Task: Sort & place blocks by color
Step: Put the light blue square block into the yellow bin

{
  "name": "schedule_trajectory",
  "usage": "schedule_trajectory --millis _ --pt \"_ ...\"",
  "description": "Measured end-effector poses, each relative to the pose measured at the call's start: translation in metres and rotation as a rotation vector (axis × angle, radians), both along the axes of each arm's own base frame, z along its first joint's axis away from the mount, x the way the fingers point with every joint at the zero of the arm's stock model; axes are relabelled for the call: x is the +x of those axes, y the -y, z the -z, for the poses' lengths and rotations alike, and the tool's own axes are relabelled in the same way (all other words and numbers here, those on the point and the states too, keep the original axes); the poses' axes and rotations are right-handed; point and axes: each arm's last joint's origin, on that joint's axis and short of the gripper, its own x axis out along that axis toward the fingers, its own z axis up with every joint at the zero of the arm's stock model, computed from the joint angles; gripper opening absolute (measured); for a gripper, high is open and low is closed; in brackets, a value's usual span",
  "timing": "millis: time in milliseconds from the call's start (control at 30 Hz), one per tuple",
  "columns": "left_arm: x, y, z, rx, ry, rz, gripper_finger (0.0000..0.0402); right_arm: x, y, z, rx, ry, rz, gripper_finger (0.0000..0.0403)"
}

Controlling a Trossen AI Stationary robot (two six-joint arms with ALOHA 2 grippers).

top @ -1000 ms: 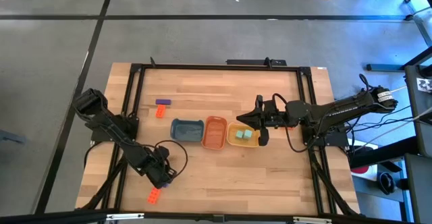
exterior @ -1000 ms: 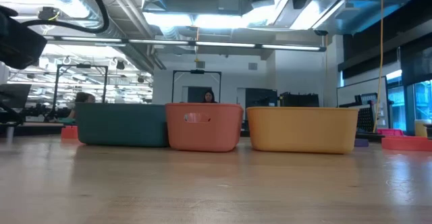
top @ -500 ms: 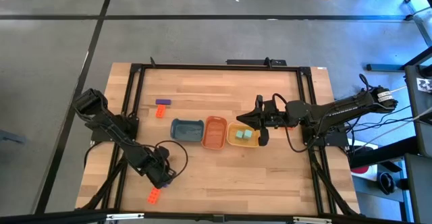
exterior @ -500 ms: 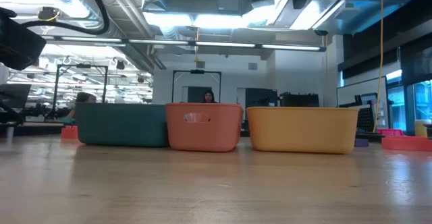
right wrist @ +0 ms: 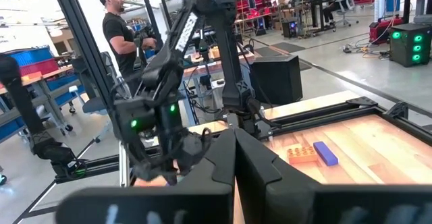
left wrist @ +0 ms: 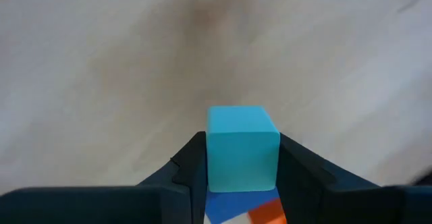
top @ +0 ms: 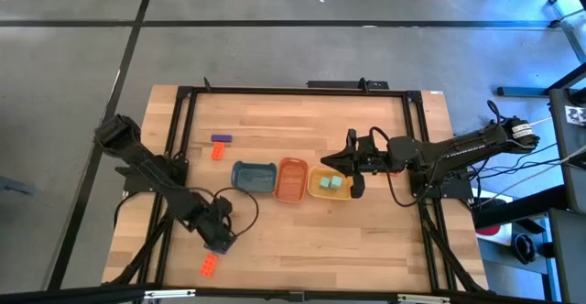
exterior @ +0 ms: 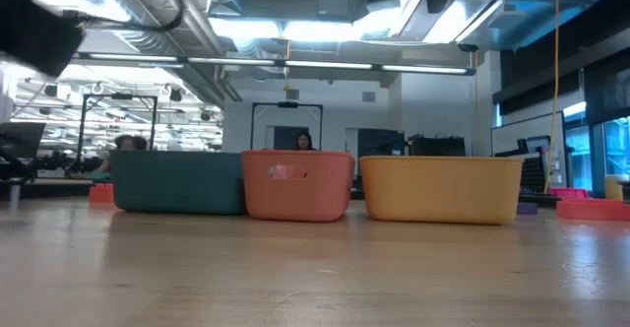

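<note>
My left gripper (top: 220, 238) is near the table's near-left part, shut on a mint green block (left wrist: 241, 148). An orange-red block (top: 210, 266) lies flat on the table just nearer than it. A purple block (top: 221, 139) and another orange-red block (top: 217, 152) lie flat toward the far left. Two mint green blocks (top: 330, 184) sit in the yellow tray (top: 317, 192). My right gripper (top: 330, 164) hovers shut over that tray's far rim; its shut fingers (right wrist: 233, 160) show in the right wrist view. My left gripper pinches the mint green block by two opposite side faces (left wrist: 210, 153), one finger (left wrist: 192, 163) on each side. The block's end face sticks out past the fingertips. It looks clear of the wooden table below; the high view hides the block under the gripper.
A blue tray (top: 254, 177), an orange tray (top: 291, 179) and the yellow tray stand side by side at mid-table; in the low view they show as blue (exterior: 177, 181), orange (exterior: 297, 184) and yellow (exterior: 441, 189). A black frame (top: 183, 121) borders the table. People stand beyond it.
My left arm has shifted a little: its gripper has moved slightly toward the far edge, away from the orange-red block near the front, and the arm shows blurred in the low view. The right arm has kept still.
</note>
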Motion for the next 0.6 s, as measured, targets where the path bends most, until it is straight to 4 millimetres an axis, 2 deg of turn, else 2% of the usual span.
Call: schedule_trajectory --millis 133,267,467,600 --pt "0.002 -0.025 -0.032 0.028 0.166 0.048 0.0124 0.000 0.000 0.000 0.000 0.000 0.000 0.0005" --pt "0.000 -0.064 -0.072 0.118 0.403 0.057 0.0124 0.000 0.000 0.000 0.005 0.000 0.000 0.0005" --pt "-0.013 -0.128 -0.127 0.362 0.777 0.030 0.0124 0.000 0.000 -0.001 0.007 0.013 0.001 0.0005" --pt "-0.017 -0.158 -0.159 0.535 1.027 0.044 0.0124 0.001 0.000 -0.006 0.007 0.029 0.001 0.0005"
